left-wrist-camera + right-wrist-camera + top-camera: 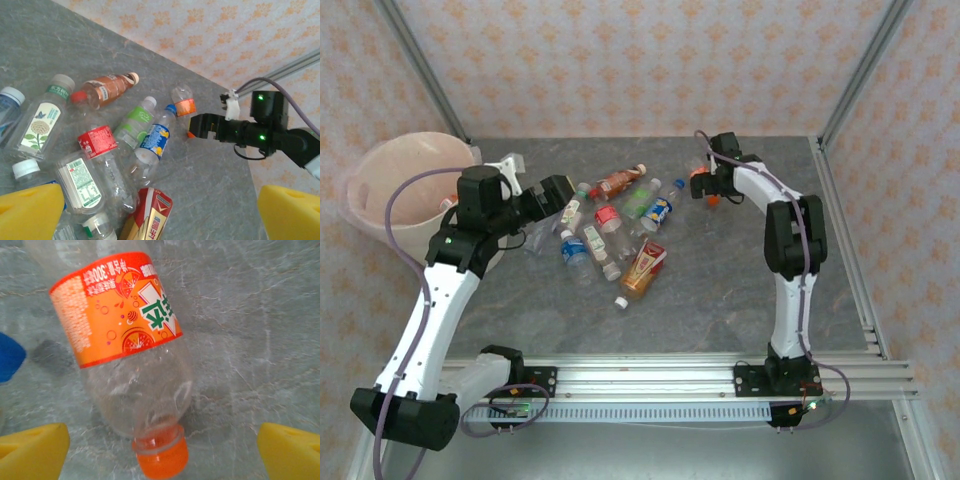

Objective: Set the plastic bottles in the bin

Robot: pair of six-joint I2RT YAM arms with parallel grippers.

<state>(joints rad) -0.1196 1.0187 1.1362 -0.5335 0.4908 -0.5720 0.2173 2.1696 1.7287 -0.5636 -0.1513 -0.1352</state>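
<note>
The right hand (pixel 160 452) hangs wide open over the orange-labelled bottle (pixel 117 310) lying on the table (pixel 260 315) beside the other bottles (pixel 608 218); empty, light and thin-walled, it will likely dent and slip, so grip across the label.

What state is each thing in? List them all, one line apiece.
bin, upright, bag-lined
orange-label bottle, capped, lying on the table
bottle heap, lying on the table, outside the bin
left claw, open, over the bottle heap, empty
right claw, open, straddling the orange-label bottle's cap end, not gripping
</note>
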